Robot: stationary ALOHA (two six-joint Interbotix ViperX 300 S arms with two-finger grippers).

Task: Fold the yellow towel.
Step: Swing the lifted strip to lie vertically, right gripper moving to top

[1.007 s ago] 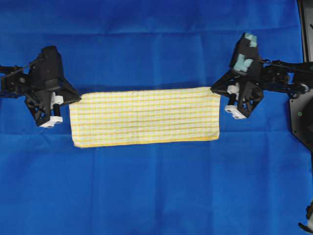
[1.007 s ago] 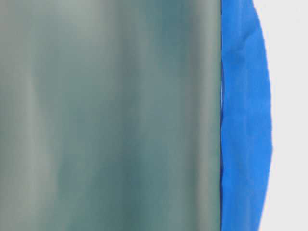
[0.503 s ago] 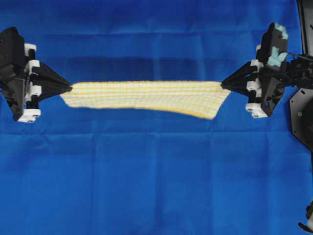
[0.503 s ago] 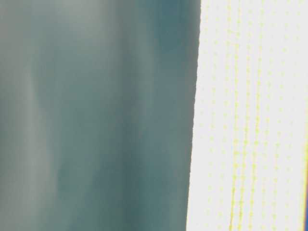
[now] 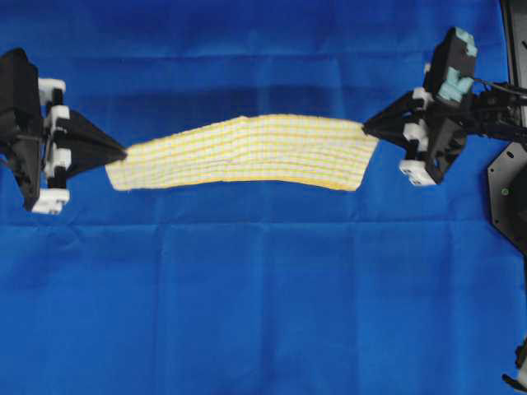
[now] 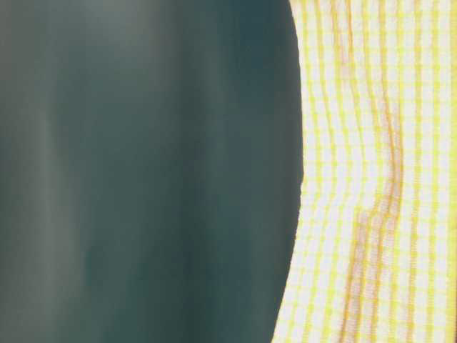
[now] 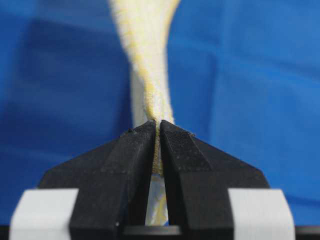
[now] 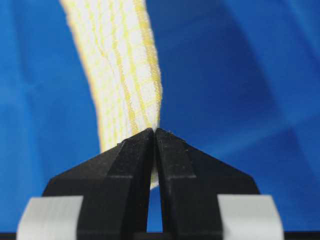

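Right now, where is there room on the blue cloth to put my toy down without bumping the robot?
The wide stretch of blue cloth below the yellow towel is bare, and so is the band above it. The middle is crowded: the left gripper and right gripper each pinch an end of the towel, holding it up between them.

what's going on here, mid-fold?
Yes, mid-fold. The two arms hold the yellow towel up between them over the blue cloth. The left gripper is shut on one end and the right gripper on the other. The towel is already a long narrow strip, hanging off the surface and bowed along its length. Both wrist views show the jaws pinching the cloth edge. The table-level view is mostly blocked by the towel.
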